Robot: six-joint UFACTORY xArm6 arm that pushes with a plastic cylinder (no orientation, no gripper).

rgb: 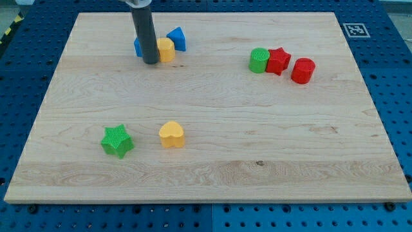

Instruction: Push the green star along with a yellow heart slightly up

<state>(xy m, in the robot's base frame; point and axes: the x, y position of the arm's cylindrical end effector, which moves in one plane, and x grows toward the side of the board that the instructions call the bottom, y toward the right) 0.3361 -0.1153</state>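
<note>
A green star (117,140) lies at the view's lower left of the wooden board (212,103). A yellow heart (172,135) lies a short way to its right, apart from it. My tip (150,62) is near the view's top left, far above both blocks. It stands next to a small yellow block (167,49), in front of a blue block (138,46) that the rod partly hides.
A blue triangle-like block (177,38) sits right of the small yellow block. At the view's upper right stand a green cylinder (259,60), a red star (278,61) and a red cylinder (302,70) in a row. Blue perforated table surrounds the board.
</note>
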